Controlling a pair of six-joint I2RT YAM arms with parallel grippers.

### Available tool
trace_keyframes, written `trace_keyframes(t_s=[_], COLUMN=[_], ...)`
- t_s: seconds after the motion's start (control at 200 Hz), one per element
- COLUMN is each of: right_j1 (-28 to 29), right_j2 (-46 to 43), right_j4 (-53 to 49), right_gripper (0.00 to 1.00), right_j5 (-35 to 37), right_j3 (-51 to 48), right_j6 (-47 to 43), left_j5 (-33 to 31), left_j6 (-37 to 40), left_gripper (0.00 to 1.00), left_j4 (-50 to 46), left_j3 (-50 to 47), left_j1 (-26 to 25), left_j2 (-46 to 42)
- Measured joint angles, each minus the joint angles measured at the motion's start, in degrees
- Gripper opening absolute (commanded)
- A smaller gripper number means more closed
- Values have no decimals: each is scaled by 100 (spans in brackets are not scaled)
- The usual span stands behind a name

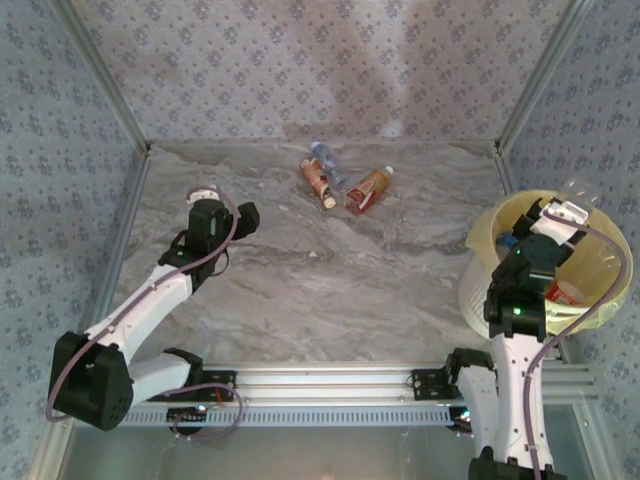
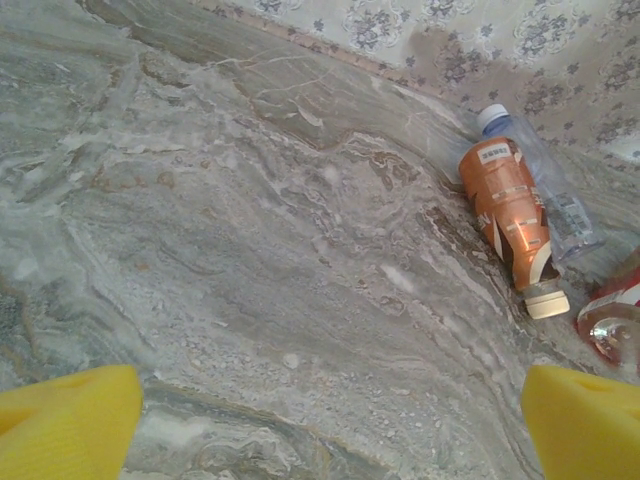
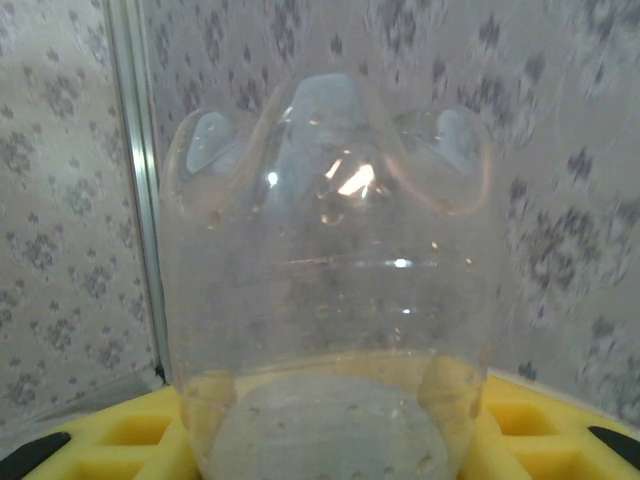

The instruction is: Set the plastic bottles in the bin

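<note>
1. The grey marbled tabletop (image 1: 300, 290) carries three of the bottles at its far side, well apart from everything else.
2. The bin (image 1: 472, 280) stands at the right edge, much wider than any bottle. A red-labelled bottle (image 1: 570, 292) and something blue (image 1: 505, 242) already lie inside it.
3. My right jaws hang over the bin, narrow around a clear bottle (image 3: 330, 280) seated between the yellow pads (image 3: 560, 430) with its lobed base pointing away. I cannot tell how firm the grip is. From above, the bottle (image 1: 577, 188) sits over the bin's far rim.
4. My left jaws stand wide with nothing between the yellow pads (image 2: 70, 420), and they face the far group across bare tabletop.
5. In that group, the orange-labelled bottle (image 2: 510, 215) lies on its side with its pale cap toward me. It touches a clear bottle with a white cap (image 2: 545, 170) behind it. A red-and-white bottle (image 2: 615, 320) lies just beside them.
6. I judge them all empty, so they are light, thin-walled and slick. They would dent under a squeeze and roll if nudged. I would take hold across the middle of the body, over the label, and never at the cap.
7. The orange label has a white printed patch (image 2: 495, 152), but the writing is too small to read. I can make out no brand.
</note>
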Motion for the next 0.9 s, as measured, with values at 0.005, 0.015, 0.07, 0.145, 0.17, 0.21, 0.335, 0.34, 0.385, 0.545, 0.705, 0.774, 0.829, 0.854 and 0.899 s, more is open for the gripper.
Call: trace_keyframes(t_s=[0.005, 0.015, 0.07, 0.145, 0.17, 0.21, 0.335, 0.34, 0.385, 0.545, 0.705, 0.774, 0.829, 0.854, 0.899], right_j1=[-9, -15, -59, -76, -76, -87, -116, -118, -127, -140, -140, -140, -140, -140, -138], right_j2=[2, 2, 37, 105, 153, 232, 448, 459, 518, 728, 778, 789, 800, 802, 839], right_j4=[-28, -48, -238, -516, -605, -763, -1255, -1290, -1473, -2317, -2938, -3058, -3115, -3147, -3195], right_gripper=[50, 50, 49, 51, 52, 53, 64, 65, 69, 87, 91, 91, 91, 92, 93], right_j5=[2, 0, 2, 9, 31, 61, 199, 210, 262, 271, 232, 87, -164, -306, -557], right_j3=[-2, -9, -15, 2, 9, 35, 164, 173, 240, 734, 1668, 1991, 2149, 2210, 2299], right_j6=[24, 50, 267, 555, 649, 809, 1322, 1327, 1458, 1692, 1718, 1714, 1711, 1716, 1746], left_j5=[4, 11, 31, 55, 55, 57, 57, 57, 57, 57, 57, 74, 85, 98, 116], left_j6=[0, 0, 0, 0, 0, 0, 0, -2, 0, 0, 0, -2, -2, -2, -2], left_gripper=[98, 98, 98, 98, 98, 98, 98, 98, 98, 98, 98, 98, 98, 98, 98], left_j4=[4, 13, 20, 39, 37, 37, 37, 37, 37, 37, 46, 57, 55, 55, 57], left_j3=[0, 0, 0, 0, 0, 0, 0, 0, 0, 0, 0, 2, 7, 9, 11], left_j1=[0, 0, 0, 0, 0, 0, 0, 0, 0, 0, 0, 0, 0, 0, 0], left_j2=[2, 7, 11, 11, 11, 11, 11, 11, 11, 11, 26, 74, 116, 138, 160])
